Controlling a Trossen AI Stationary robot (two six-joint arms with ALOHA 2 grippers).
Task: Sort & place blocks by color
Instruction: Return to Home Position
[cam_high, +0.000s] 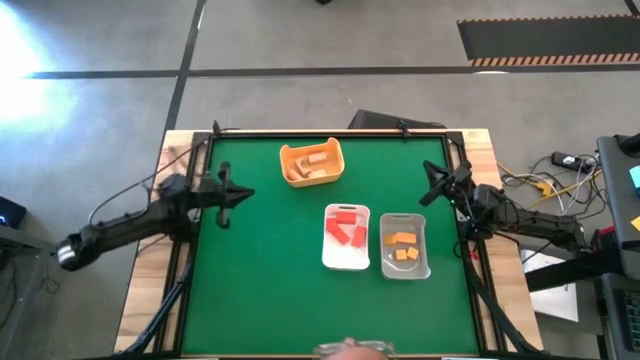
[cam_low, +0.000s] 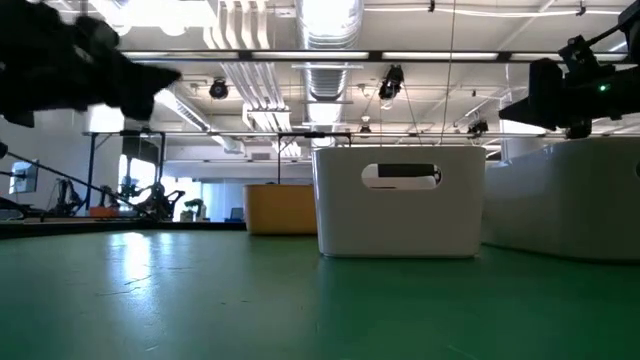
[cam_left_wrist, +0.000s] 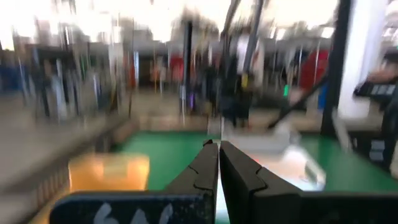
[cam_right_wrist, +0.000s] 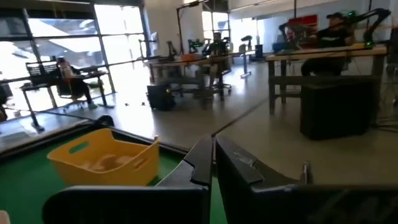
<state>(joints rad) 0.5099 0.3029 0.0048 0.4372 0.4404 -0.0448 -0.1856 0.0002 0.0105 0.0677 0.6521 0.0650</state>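
Red blocks (cam_high: 347, 228) lie in the white tray (cam_high: 345, 260) mid-bench. Orange blocks (cam_high: 403, 247) are in the clear tray (cam_high: 405, 272) just beside it on the right, and tan blocks (cam_high: 312, 165) in the yellow tub (cam_high: 286, 158) twd the far edge. Left pincer (cam_high: 246, 194) hangs over the green bench (cam_high: 270, 290) nr its left side, fingers pressed together, nothing betw. them. Right pincer (cam_high: 430, 170) sits at the right edge, also closed & empty, well apart from the trays.

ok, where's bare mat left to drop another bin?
Widest: green mat from the left gripper to the white tray of red blocks. Also between yellow-orange tub and right gripper. Crowded: white tray beside clear tray of orange blocks, narrow gap.
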